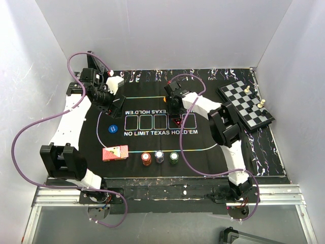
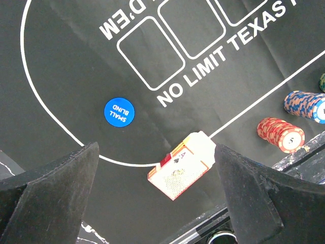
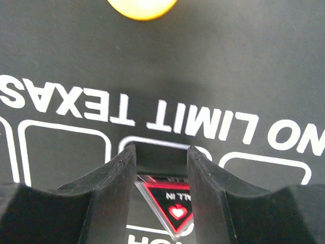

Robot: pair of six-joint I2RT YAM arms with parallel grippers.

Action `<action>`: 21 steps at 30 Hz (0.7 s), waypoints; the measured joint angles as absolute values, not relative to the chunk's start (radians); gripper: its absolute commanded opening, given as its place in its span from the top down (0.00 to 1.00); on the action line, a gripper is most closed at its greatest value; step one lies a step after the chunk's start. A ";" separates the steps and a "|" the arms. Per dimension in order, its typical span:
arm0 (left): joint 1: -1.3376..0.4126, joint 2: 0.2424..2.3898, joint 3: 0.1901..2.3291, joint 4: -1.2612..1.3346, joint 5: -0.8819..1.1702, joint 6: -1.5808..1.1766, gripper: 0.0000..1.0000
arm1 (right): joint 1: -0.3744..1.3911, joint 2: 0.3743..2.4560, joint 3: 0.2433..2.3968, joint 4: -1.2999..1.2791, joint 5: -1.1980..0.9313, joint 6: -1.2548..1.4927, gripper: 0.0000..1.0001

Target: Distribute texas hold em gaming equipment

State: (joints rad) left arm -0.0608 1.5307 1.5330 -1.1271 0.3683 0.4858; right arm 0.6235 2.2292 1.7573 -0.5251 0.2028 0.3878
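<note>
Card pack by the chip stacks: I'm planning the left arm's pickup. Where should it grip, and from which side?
Probably from straight above, closing across the two long edges of the card pack near its middle. It lies flat on the mat, so only its thin sides are grippable; the open left gripper looks wide enough.

Right wrist view: yellow button (image 3: 142, 6), beyond the mat lettering (image 3: 152, 114), is blurred and cut by the top edge. Triangular marker (image 3: 171, 206), on the near side of the lettering, has its right corner hidden behind one of the right fingers (image 3: 109, 195) and its tip cut by the bottom edge. Its print is only partly legible, and contact with the fingers cannot be told.
Left wrist view: green chip stack (image 2: 322, 81) is a sliver at the right edge, and the blue-striped chip stack (image 2: 304, 104) is clipped there too.
Top view: chess pieces (image 1: 247, 89) are too small to identify.
</note>
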 measured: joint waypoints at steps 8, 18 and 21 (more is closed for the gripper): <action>-0.061 1.503 1.531 -1.144 0.355 0.487 0.02 | 0.644 2.123 1.590 -0.519 0.255 0.389 0.48; -0.061 1.469 1.522 -1.152 0.347 0.497 0.02 | 0.676 2.074 1.511 -0.500 0.347 0.416 0.50; -0.061 1.464 1.517 -1.154 0.347 0.498 0.02 | 0.683 2.037 1.456 -0.504 0.397 0.445 0.46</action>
